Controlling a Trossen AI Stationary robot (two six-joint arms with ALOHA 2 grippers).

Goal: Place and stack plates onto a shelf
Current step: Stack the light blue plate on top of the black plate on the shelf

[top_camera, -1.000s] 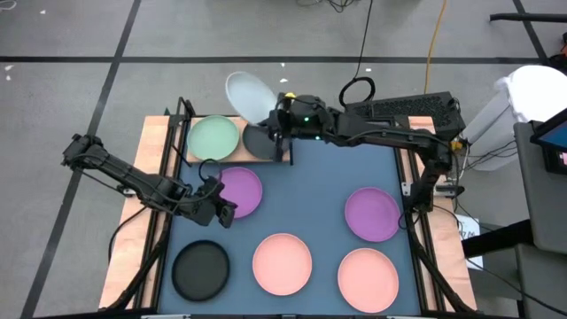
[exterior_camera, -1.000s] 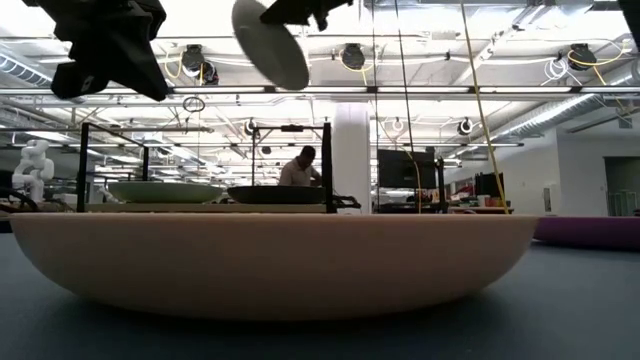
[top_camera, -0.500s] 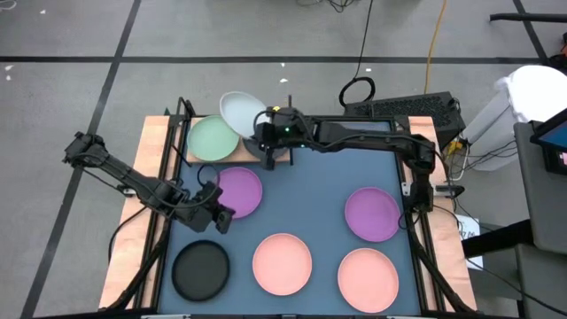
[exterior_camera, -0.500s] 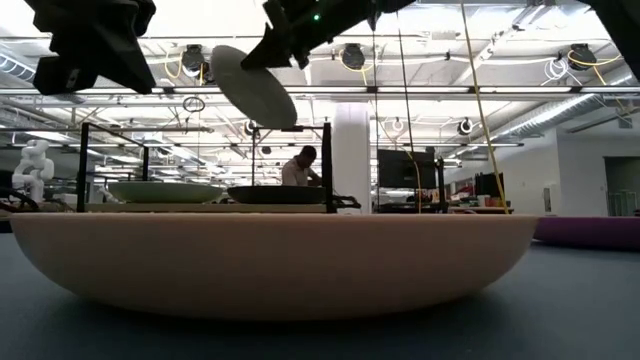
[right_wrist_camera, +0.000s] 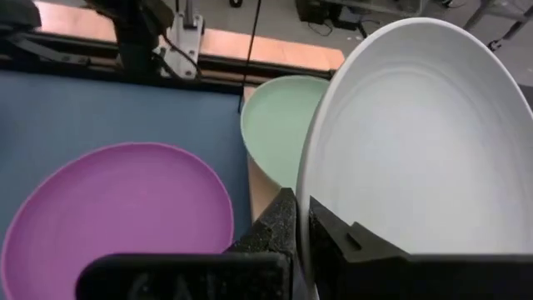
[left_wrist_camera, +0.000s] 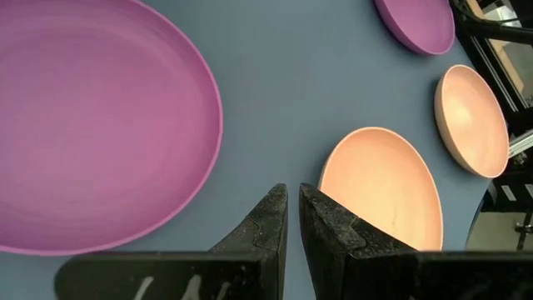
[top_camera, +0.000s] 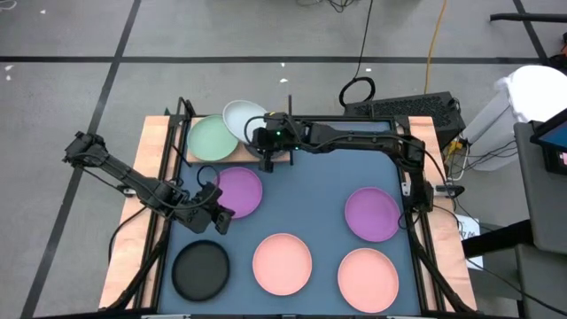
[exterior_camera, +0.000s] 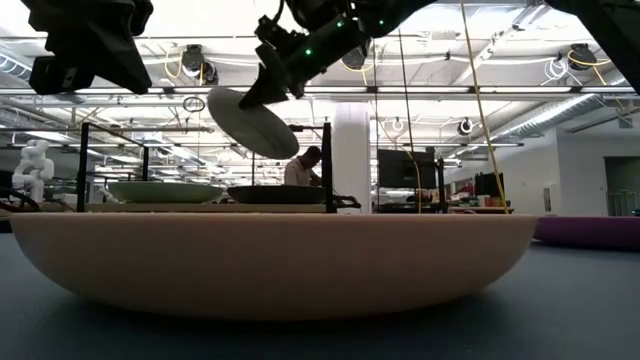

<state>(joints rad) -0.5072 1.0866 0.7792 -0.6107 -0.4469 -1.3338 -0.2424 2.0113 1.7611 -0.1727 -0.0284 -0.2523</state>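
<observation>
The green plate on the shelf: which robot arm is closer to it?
Right. The right gripper, pinching the whitish plate, is just beside the green plate. The left gripper is farther off, past the purple plate.

Overhead camera: straight down, whole table [top_camera: 292, 177]. Low camera: table height, facing the room, close behind a salmon plate [exterior_camera: 275, 262]. Wrist cameras: close, past each pincer. Shared by all: the plates on the mat.
</observation>
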